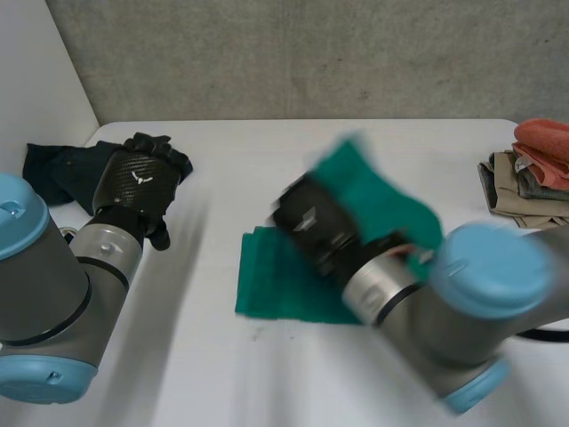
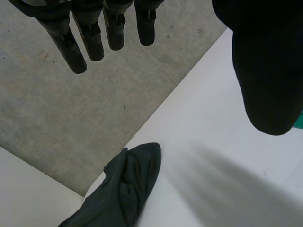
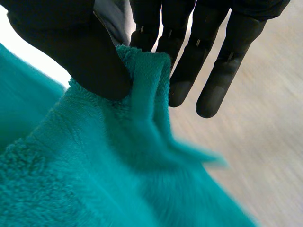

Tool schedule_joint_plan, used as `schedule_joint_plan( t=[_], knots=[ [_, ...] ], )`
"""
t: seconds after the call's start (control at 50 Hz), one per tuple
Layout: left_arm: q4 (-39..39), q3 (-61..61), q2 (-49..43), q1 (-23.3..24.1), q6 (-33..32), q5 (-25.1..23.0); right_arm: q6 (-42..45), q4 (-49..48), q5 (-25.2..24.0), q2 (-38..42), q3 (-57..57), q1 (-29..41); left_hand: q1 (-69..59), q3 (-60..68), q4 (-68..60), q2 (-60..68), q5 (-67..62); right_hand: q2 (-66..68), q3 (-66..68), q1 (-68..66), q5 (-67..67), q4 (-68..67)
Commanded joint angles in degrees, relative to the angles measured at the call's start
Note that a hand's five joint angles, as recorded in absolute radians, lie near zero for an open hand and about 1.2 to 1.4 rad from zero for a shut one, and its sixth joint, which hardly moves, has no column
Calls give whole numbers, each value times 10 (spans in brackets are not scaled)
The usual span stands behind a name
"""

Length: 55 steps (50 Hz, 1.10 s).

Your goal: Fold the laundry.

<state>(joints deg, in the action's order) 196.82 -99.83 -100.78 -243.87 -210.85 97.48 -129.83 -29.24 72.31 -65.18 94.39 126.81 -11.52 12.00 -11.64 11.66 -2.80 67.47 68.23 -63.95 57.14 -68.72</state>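
Right wrist view: fingers point(image 3: 188, 61) of right hand point(image 3: 71, 47) pinch teal towel point(image 3: 118, 179)

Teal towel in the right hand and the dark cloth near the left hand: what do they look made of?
The teal-green fluffy towel, pinched by the right hand, looks like terry or microfibre: a matte, fuzzy pile shows. The dark crumpled cloth beyond the left hand looks like a thin smooth knit, perhaps cotton: soft folds, no pile.
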Motion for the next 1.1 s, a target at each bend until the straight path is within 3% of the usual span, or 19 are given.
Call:
schedule_joint_plan(
  t=[0.02, 0.04, 0.08, 0.12, 0.14, 0.24, 0.34, 0.48, 0.54, 0.56, 0.58, 0.6, 0.72, 0.8, 0.88, 1.02, 1.06, 1.1],
  knots=[
    [3, -4, -4, 2, 1, 0, 29, 9, -12, 113, -34, 77, 15, -20, 16, -17, 28, 125, 118, -161, 129, -113],
    [4, -4, -6, 3, 2, -1, 27, 10, -17, 112, -29, 77, 15, -20, 16, -17, 28, 54, 47, -90, 58, -42],
    [5, 3, -6, 6, 9, -1, 24, 11, -4, 104, -27, 76, 15, -20, 16, -17, 28, -298, -306, 263, -295, 310],
    [5, 9, -8, 9, 12, -1, 4, 14, 12, 85, -19, 76, 15, -20, 16, -17, 28, -563, -570, 527, -559, 575],
    [6, 17, -11, 14, 15, -1, -8, 16, 22, 77, -17, 73, 15, -20, 16, -17, 28, -575, -582, 539, -571, 587],
    [6, 48, -34, 38, 16, 0, -104, 66, 81, 2, 15, -3, 15, -20, 16, -17, 28, -575, -582, 539, -571, 587],
    [5, 70, -53, 69, 16, 1, -190, 168, 86, -29, 56, -78, 15, -20, 16, -17, 28, -575, -582, 539, -571, 587],
    [5, 74, -64, 88, 16, 1, -187, 179, 91, -28, 103, -161, 15, -20, 16, -17, 28, -575, -582, 539, -571, 587],
    [5, 73, -68, 92, 17, 2, -163, 179, 89, -25, 112, -198, 15, -20, 16, -17, 28, -262, -270, 227, -259, 275],
    [5, 73, -68, 93, 17, 3, -155, 179, 89, -26, 112, -204, 15, -20, 16, -17, 28, -123, -130, 88, -120, 135],
    [4, 72, -68, 92, 17, 3, -140, 178, 93, -26, 110, -213, 15, -20, 16, -17, 28, 117, 109, -152, 120, -104],
    [4, 69, -68, 92, 17, 3, -132, 176, 93, -26, 109, -215, 15, -20, 16, -17, 28, 125, 118, -160, 128, -113],
    [3, 64, -60, 92, 17, 4, -82, 140, 111, -31, 75, -197, 15, -20, 16, -17, 28, 125, 118, -161, 129, -113],
    [-1, 61, -46, 90, 16, 5, -75, 103, 122, -31, 34, -107, 15, -20, 16, -17, 28, 125, 118, -161, 129, -113],
    [0, 51, -22, 84, 16, 5, -72, 54, 109, -21, 2, 5, 15, -20, 16, -17, 28, 125, 118, -161, 129, -113],
    [1, 41, -8, 52, 25, 6, -80, 26, 57, 71, -31, 76, 15, -20, 16, -17, 28, 125, 118, -161, 129, -113],
    [1, 44, -8, 48, 39, 6, -89, 31, 48, 73, -35, 77, 15, -20, 16, -17, 28, 32, 25, -68, 36, -20],
    [1, 51, -11, 46, 59, 6, -127, 33, 38, 71, -34, 76, 15, -20, 16, -17, 28, -290, -298, 255, -287, 302]
  ],
)
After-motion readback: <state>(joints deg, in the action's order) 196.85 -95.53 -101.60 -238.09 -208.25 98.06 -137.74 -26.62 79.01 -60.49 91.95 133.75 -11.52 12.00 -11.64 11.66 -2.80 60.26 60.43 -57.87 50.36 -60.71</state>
